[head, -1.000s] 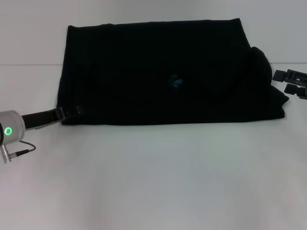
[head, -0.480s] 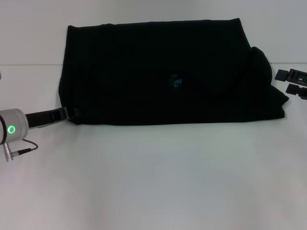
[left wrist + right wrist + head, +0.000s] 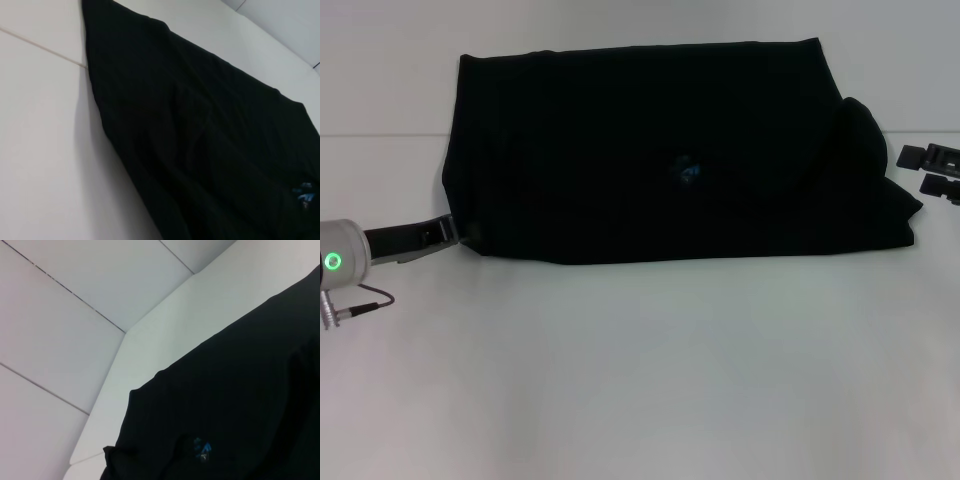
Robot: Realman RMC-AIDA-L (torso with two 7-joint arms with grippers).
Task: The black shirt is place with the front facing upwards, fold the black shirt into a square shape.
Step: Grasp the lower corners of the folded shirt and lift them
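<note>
The black shirt lies folded into a wide rectangle at the back of the white table. Its small blue neck label shows near the middle; the chest lettering is hidden. My left gripper is at the shirt's near left corner, touching its edge. My right gripper is open and empty above the table, just off the shirt's bunched right end. The left wrist view shows the shirt and its label close up. The right wrist view shows the shirt and its label.
A seam runs across the table behind the left arm. The wall panels rise behind the table's far edge. Bare white table lies in front of the shirt.
My left arm has drawn slightly left and up. The shirt's near left corner has shifted inward to the right. My right gripper has drifted a little to the right.
</note>
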